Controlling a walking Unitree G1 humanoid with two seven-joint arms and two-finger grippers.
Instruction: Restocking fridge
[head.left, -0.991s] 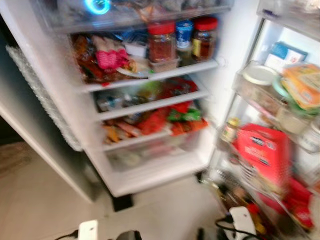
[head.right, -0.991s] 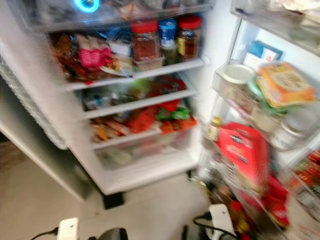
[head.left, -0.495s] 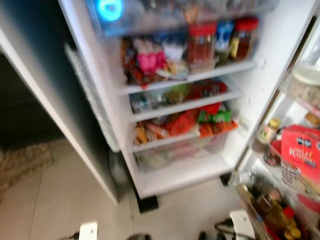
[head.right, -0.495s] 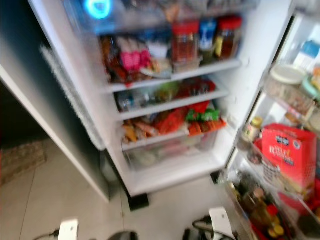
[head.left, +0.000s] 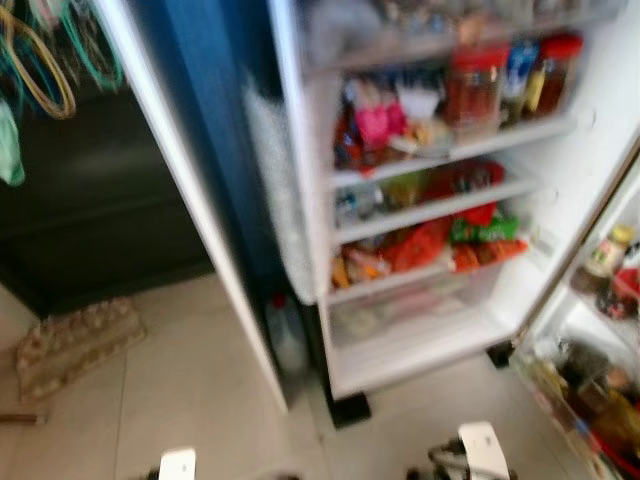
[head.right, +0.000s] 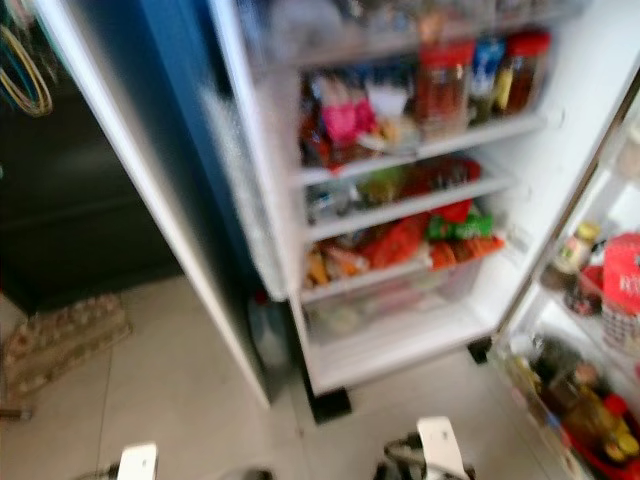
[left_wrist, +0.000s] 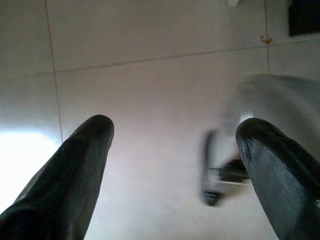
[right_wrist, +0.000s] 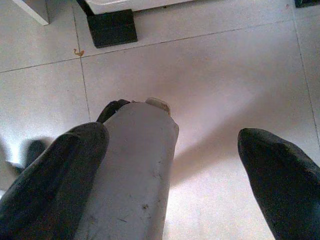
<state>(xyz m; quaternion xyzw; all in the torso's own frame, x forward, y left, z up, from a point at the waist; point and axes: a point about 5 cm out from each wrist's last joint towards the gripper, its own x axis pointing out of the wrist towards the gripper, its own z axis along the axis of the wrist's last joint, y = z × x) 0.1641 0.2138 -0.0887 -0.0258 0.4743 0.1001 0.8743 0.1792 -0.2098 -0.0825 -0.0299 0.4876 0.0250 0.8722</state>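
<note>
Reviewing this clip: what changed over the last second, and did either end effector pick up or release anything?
The camera swung toward the robot's left: the open fridge slid rightward in view, most door-shelf items left frame, and a mat on the floor came into view. The fridge contents themselves look unmoved. Both end effectors hang open over the floor: left end effector, right end effector. No grasp or release visible.

Fridge shelves packed — jars, packets (blurred); mat on tiled floor
</note>
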